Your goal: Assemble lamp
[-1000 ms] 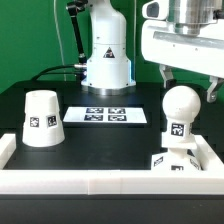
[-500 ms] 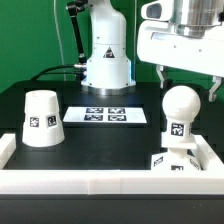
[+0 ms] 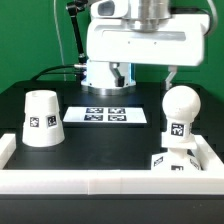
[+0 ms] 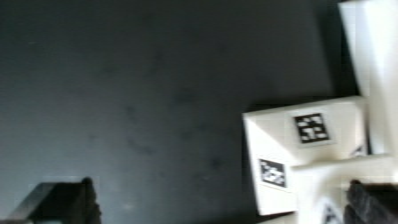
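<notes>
Exterior view. The bulb (image 3: 179, 108) stands upright on the base (image 3: 176, 161) at the exterior view's right, in the corner of the low white wall (image 3: 110, 182) that borders the black desk (image 3: 90, 140). The shade (image 3: 42, 118) sits alone on the desk at the exterior view's left, well apart from the bulb, narrow end up. The marker board (image 3: 107, 115) lies flat between them, nearer the back. The tool (image 3: 147, 75) hangs high over the middle of the desk, with one finger showing near the marker board's far edge and the other above the bulb; the fingers stand apart and hold nothing.

Wrist view. Bare dark desk fills most of the picture. A tagged white part, probably the base (image 4: 313, 150), lies beside one fingertip (image 4: 375, 203); the other fingertip (image 4: 61, 203) stands over open desk. The wide gap between them confirms that the tool is spread and empty.

Step in hand, as judged. The shade remains to be fetched. The tool should centre over the shade before descending, close on opposite sides of the sloping wall low enough not to slip upward, and lift straight, keeping clear of the bulb.
</notes>
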`<state>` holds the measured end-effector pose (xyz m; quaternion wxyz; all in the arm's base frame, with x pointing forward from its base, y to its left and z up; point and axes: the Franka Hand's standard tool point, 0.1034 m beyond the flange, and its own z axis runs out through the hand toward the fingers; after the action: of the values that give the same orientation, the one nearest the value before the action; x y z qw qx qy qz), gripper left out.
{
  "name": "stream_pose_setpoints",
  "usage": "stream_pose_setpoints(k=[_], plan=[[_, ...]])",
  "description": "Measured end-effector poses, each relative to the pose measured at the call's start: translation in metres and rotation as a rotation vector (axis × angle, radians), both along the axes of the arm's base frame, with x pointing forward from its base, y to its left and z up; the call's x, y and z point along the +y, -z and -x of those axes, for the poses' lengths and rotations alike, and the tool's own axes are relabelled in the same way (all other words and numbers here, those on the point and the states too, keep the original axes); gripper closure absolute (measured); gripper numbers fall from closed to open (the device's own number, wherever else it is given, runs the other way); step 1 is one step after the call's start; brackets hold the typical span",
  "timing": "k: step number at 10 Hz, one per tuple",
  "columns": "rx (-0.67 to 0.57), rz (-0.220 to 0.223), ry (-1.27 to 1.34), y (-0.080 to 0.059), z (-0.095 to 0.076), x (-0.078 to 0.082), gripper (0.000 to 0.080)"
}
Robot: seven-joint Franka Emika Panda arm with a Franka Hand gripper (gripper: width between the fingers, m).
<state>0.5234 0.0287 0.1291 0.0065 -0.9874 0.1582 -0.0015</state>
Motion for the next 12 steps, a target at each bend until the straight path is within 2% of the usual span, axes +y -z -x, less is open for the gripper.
stream_pose_setpoints(k=[1,6,7,10,12], plan=[[0.003,0.000,0.017,0.001,0.002,-0.008,0.0100],[0.003,0.002,-0.027,0.002,0.003,-0.007,0.0100],[0.000,0.004,-0.127,0.003,0.010,-0.018,0.0100],[0.004,-0.002,-0.191,-0.001,0.034,-0.065,0.0100],[0.005,-0.001,-0.227,-0.002,0.039,-0.093,0.0100]])
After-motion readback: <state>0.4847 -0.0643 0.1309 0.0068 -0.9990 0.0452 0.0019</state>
